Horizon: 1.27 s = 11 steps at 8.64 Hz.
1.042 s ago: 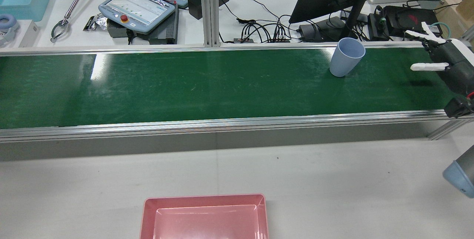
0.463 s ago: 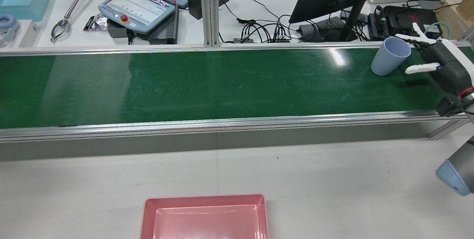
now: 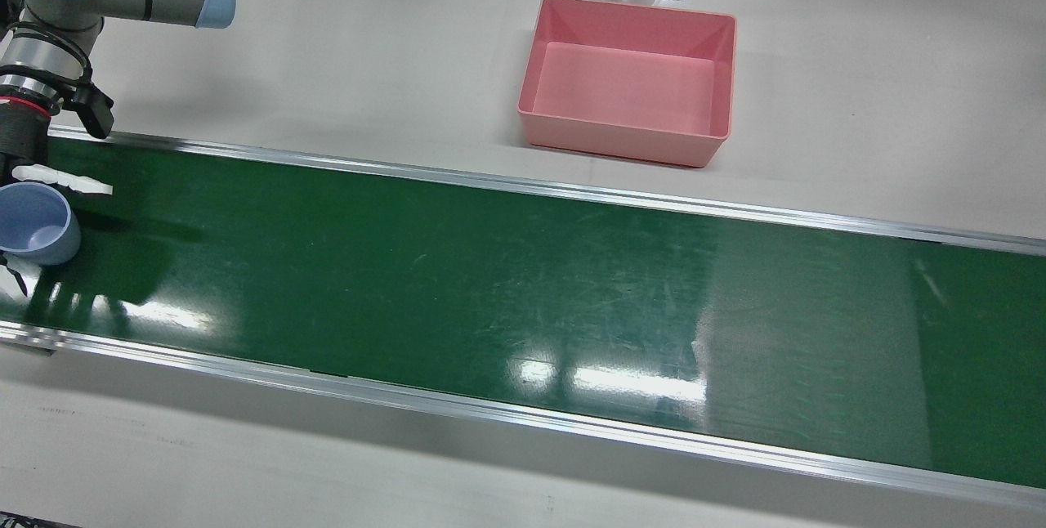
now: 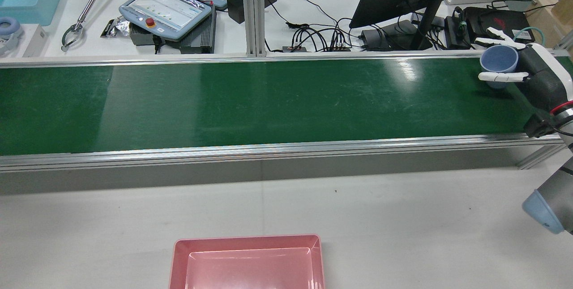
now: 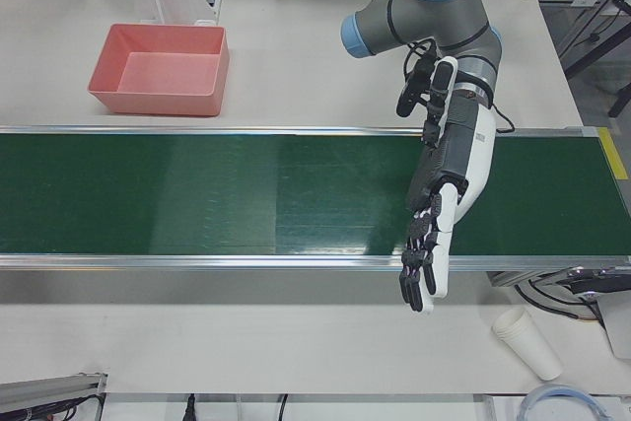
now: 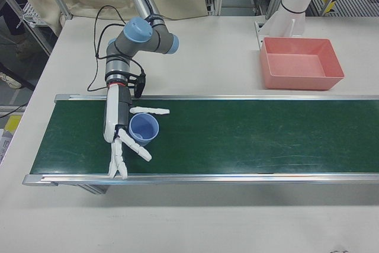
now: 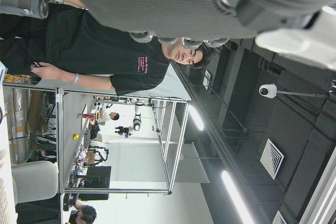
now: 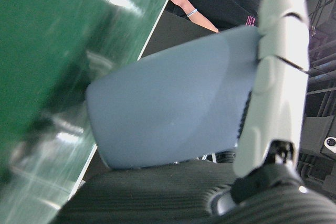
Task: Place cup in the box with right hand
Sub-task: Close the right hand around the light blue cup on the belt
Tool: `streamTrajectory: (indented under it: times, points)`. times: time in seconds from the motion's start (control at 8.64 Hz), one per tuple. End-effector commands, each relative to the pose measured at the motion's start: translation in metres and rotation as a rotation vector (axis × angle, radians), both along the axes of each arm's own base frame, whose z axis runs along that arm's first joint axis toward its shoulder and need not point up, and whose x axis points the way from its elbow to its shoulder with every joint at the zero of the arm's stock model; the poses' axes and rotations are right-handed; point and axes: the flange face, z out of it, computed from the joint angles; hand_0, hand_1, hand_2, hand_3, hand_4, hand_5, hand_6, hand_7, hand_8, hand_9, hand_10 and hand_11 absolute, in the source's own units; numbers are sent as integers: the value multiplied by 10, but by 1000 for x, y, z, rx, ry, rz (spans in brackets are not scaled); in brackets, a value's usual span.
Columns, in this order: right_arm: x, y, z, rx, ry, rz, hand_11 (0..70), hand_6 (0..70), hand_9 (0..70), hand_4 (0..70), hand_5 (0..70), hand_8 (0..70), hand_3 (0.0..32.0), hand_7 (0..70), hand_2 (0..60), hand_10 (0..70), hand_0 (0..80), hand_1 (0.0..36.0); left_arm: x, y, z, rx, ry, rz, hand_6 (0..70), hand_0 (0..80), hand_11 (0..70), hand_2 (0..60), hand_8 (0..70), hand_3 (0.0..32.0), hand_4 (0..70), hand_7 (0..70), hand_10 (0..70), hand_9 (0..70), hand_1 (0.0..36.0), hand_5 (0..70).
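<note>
The grasping step is in hand: the pale blue plastic cup (image 6: 144,128) is cradled against the right hand's (image 6: 121,137) palm, white fingers (image 6: 149,111) spread either side (not yet clenched). Closing, then carrying toward the pink rectangular plastic box (image 6: 302,63), well away from the hand, is called for.

Belt (image 4: 268,101) runs across the station btwn robot-side table (image 4: 403,208) and operators' desk. Box (image 4: 247,262) sits on robot-side table, near mid-length of belt, well apart from cup.

Cup (image 6: 144,129) upright on belt at right-arm end, nearer operators' edge in rear view. Right hand (image 6: 121,140) over belt w/ cup btwn its fingers (image 6: 149,111): one on robot side of rim, others on operators' side; contact can't be told.

Left hand (image 5: 434,239) reaches across belt's other end, fingertips past operators' edge. Paper cups (image 5: 527,342) lie on table beyond it.
</note>
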Motion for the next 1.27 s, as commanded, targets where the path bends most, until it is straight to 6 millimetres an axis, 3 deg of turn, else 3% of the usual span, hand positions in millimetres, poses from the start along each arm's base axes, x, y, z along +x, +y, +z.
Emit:
streamTrajectory:
  times: [0.0,0.23,0.46,0.58,0.81,0.93,1.16]
  points:
    - [-2,-1,-3,0,-14,-4,700,519,700,430,297,700,0,700,600,690,800,360,0,0,0,0,0,-1,0,0,0,0,0,0,0,0,0,0,0,0]
    - [-8,-2,-14,18,-66,-22,700,550,700,385,323,700,0,700,600,700,800,360,0,0,0,0,0,-1,0,0,0,0,0,0,0,0,0,0,0,0]
    - [3,0,-74,99,-110,-6,700,576,700,359,342,700,0,700,600,700,800,360,0,0,0,0,1,0,0,0,0,0,0,0,0,0,0,0,0,0]
    - [4,6,-107,128,-125,-12,700,569,700,294,341,700,0,700,600,700,779,360,0,0,0,0,0,-1,0,0,0,0,0,0,0,0,0,0,0,0]
    - [-30,28,-192,218,-176,-97,700,550,700,281,328,700,0,700,600,700,779,360,0,0,0,0,0,-1,0,0,0,0,0,0,0,0,0,0,0,0]
    - [-59,54,-236,266,-171,-167,700,544,700,247,324,700,0,700,600,700,744,360,0,0,0,0,0,-1,0,0,0,0,0,0,0,0,0,0,0,0]
    - [-116,105,-317,377,-160,-291,700,529,700,279,313,700,0,700,600,698,800,360,0,0,0,0,0,-1,0,0,0,0,0,0,0,0,0,0,0,0]
